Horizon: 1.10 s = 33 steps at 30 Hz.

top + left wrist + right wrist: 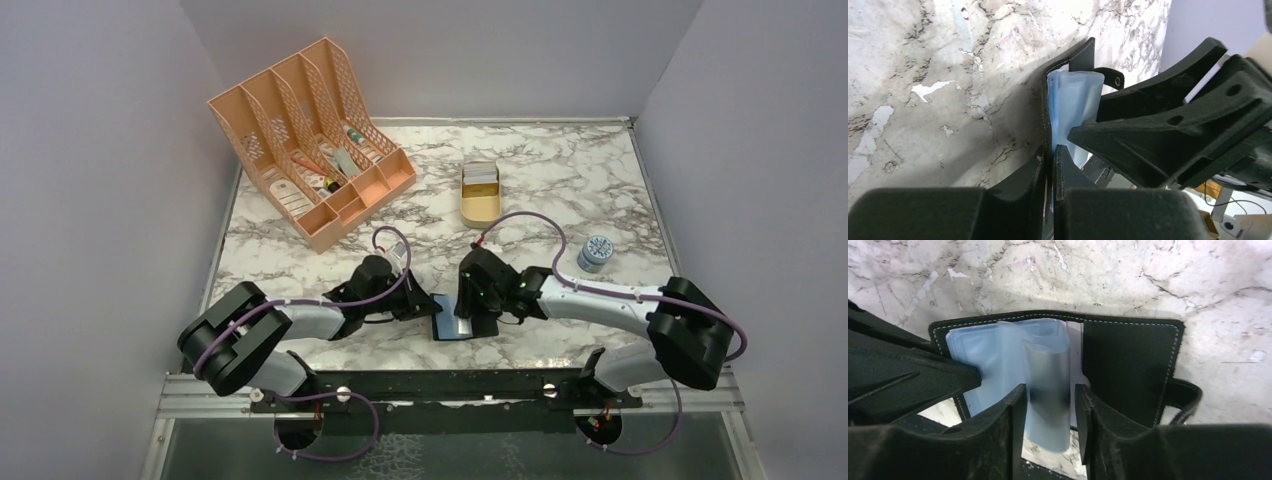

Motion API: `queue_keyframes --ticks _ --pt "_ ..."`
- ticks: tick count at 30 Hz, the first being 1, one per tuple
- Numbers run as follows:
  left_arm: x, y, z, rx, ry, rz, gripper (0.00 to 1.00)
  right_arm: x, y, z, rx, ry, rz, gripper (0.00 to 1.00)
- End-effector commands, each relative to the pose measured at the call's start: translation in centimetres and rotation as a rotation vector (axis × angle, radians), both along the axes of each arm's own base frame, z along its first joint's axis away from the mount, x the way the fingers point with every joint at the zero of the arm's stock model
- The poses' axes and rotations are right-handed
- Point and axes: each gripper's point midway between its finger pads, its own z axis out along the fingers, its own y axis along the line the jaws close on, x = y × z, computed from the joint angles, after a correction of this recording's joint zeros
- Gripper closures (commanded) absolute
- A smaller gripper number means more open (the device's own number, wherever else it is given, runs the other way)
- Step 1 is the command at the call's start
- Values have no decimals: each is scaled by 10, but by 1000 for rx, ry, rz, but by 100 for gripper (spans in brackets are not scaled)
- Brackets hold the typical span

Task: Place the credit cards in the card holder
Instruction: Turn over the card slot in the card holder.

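Open card holder (1128,365) between left claw (1050,151) and right claw (1049,390)

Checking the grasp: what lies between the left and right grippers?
The open card holder: left gripper pinches its edge, right gripper straddles its bluish plastic sleeve. Shown in top and wrist views.

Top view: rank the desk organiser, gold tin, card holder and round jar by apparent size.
1. Desk organiser, clearly largest.
2. Gold tin and card holder: look alike, holder partly covered, unranked.
3. Round jar, smallest.
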Motion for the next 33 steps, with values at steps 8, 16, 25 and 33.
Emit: queue_keyframes --ticks 8,16,25,33 --pt "5 1 18 45 -53 -16 100 1 17 86 142 -72 80 51" --pt "13 14 42 166 -100 -3 100 0 40 91 269 -110 153 51" --pt "8 10 53 123 -89 -22 100 0 43 65 222 -78 170 34" --pt "6 8 53 118 -82 -36 100 3 37 46 178 -68 149 37"
